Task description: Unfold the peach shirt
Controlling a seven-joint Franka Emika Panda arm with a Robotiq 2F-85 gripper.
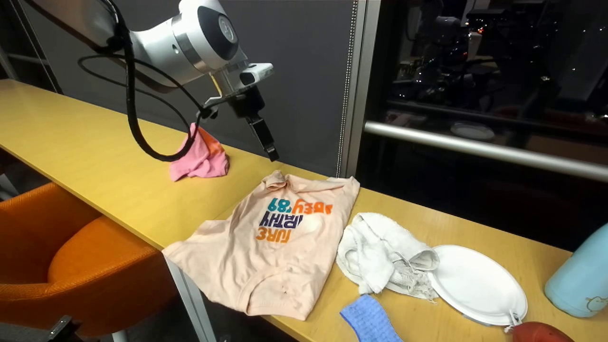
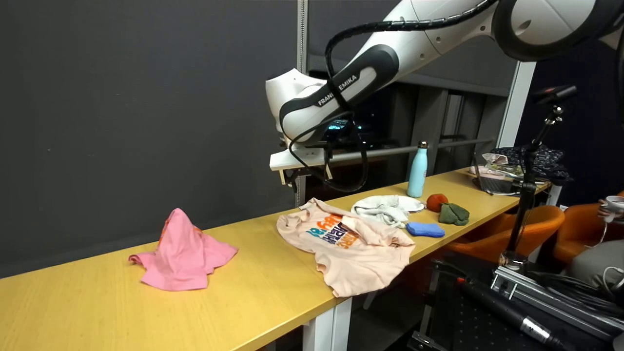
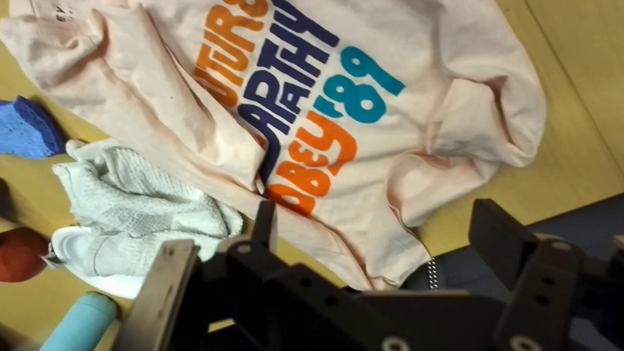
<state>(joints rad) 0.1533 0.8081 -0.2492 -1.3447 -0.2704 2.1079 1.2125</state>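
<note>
The peach shirt [image 1: 294, 256] lies on the yellow table with its printed letters showing. In an exterior view its near sleeve and neck end hang over the front edge. It also shows in an exterior view [image 2: 358, 243], with a fold lying over part of the print. In the wrist view the shirt [image 3: 370, 165] has a flap folded over the letters and bunched cloth on the right side. My gripper [image 1: 271, 153] is above the shirt's far end, apart from it. In the wrist view the gripper [image 3: 376, 212] has its fingers wide apart with nothing held between them.
A pink cloth [image 2: 183, 258] lies on the table to one side. On the shirt's other side are a white towel [image 1: 375, 251], a white plate [image 1: 479, 285], a blue cloth [image 1: 370, 318] and a blue bottle [image 2: 418, 170]. A dark wall panel [image 1: 304, 95] stands behind the table.
</note>
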